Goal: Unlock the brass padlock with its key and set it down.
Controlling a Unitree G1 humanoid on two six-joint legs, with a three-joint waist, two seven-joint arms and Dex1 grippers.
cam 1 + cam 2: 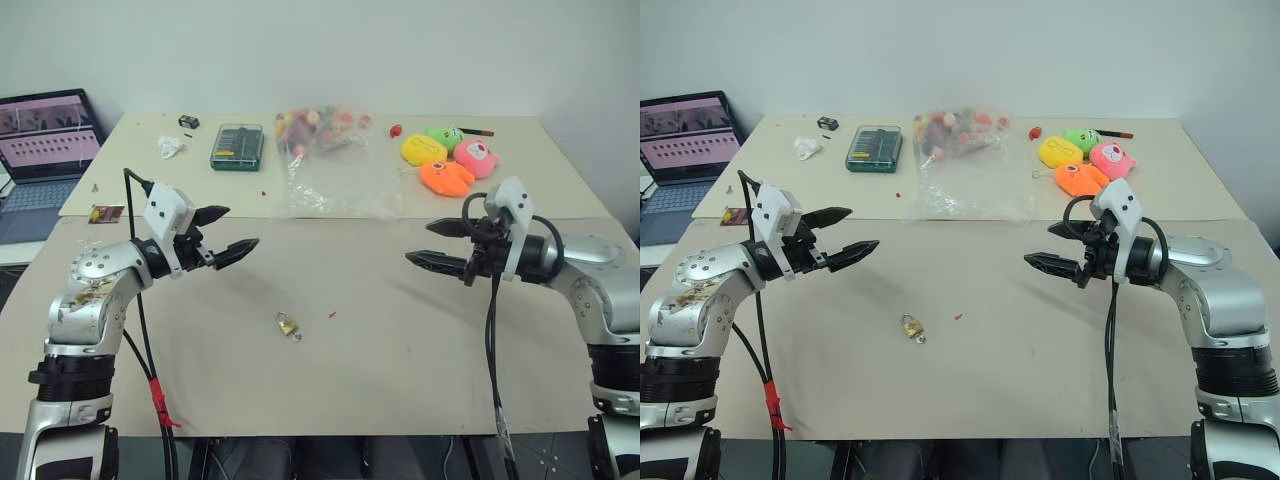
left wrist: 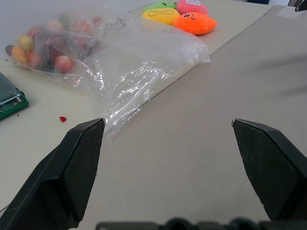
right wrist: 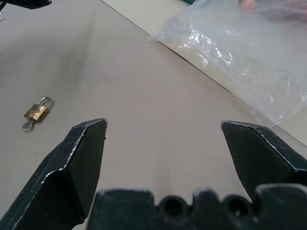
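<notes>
Both grippers hover spread wide and empty above the counter (image 1: 420,360), the left gripper (image 1: 222,234) and right gripper (image 1: 432,243) facing each other. Between them, nearer the front edge, the brass padlock (image 1: 286,323) lies flat with the key (image 3: 27,126) touching its base.

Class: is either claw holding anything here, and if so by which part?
Nothing is held. Both the left claw and right claw are open; the padlock lies on the table.

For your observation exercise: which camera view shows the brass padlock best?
The right wrist view: the brass padlock is largest there, its shackle plain. Both eye views show it as a small gold speck on the table. The left wrist view looks toward the plastic bag.
</notes>
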